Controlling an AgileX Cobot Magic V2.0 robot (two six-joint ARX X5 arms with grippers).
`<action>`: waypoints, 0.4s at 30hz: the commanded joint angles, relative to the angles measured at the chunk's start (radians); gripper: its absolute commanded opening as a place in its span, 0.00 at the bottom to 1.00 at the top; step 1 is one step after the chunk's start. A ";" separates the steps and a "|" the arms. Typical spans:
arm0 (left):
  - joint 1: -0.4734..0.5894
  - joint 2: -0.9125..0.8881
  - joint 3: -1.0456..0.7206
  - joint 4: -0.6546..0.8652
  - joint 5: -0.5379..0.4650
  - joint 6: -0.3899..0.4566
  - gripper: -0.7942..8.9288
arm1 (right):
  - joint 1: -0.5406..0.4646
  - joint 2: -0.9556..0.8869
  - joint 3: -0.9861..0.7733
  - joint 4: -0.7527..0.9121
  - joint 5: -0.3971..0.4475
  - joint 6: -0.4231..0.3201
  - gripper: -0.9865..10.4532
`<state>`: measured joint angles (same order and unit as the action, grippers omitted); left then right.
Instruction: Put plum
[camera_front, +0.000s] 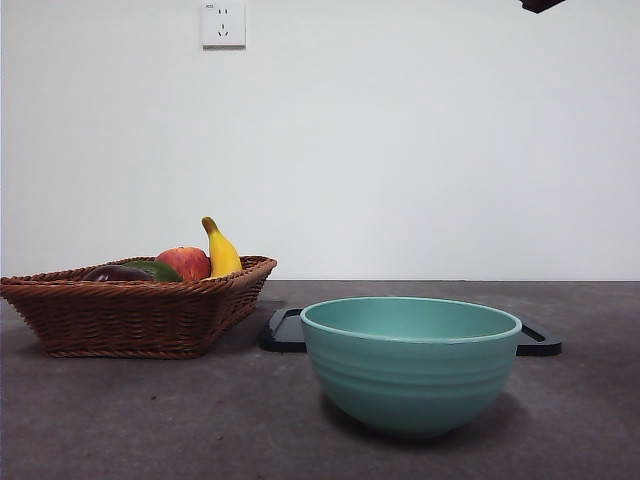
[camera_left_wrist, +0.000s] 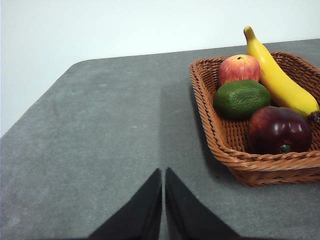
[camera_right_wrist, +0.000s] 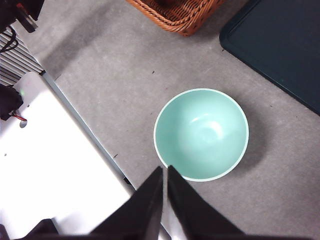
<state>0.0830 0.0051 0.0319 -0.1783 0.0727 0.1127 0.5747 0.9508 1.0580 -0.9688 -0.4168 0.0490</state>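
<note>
The left pincer (camera_left_wrist: 163, 175) hangs over bare grey surface (camera_left_wrist: 110, 140), its jaws pressed together with only a thin slit between them. The plum (camera_left_wrist: 279, 130) lies well apart from it, in the near corner of the wicker basket (camera_left_wrist: 235, 155), touching the basket's woven wall. Behind the plum sits a green fruit (camera_left_wrist: 242, 98), then an apple (camera_left_wrist: 238, 68), with a banana (camera_left_wrist: 277, 77) running along their side.

The right pincer (camera_right_wrist: 165, 172) is high above the surface, jaws also pressed together, just at the rim of a teal bowl (camera_right_wrist: 201, 134), which holds nothing. Beyond the bowl lie a dark tray (camera_right_wrist: 280, 45) and a corner of the basket, both cut off by the frame.

From the front, the bowl (camera_front: 411, 362) stands nearest and hides most of the tray (camera_front: 284, 330) behind it. The basket's (camera_front: 130, 310) rim covers the plum (camera_front: 116, 273) almost wholly; only a dark sliver shows. A black tip (camera_front: 541, 5) shows at the top edge; which arm it belongs to cannot be told.

The surface is dull grey and lightly textured. Behind it rises a plain white wall with a socket (camera_front: 223, 23).
</note>
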 joint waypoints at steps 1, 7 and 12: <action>0.003 -0.002 -0.021 -0.008 -0.003 -0.010 0.09 | 0.005 0.008 0.014 0.003 -0.002 -0.009 0.09; 0.003 -0.002 -0.021 -0.008 -0.003 -0.010 0.09 | 0.006 0.006 0.014 0.003 -0.003 -0.009 0.09; 0.003 -0.002 -0.021 -0.008 -0.003 -0.010 0.09 | -0.066 -0.024 0.008 0.037 0.039 -0.066 0.09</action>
<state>0.0830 0.0051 0.0319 -0.1783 0.0723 0.1127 0.5209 0.9321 1.0569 -0.9539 -0.3866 0.0158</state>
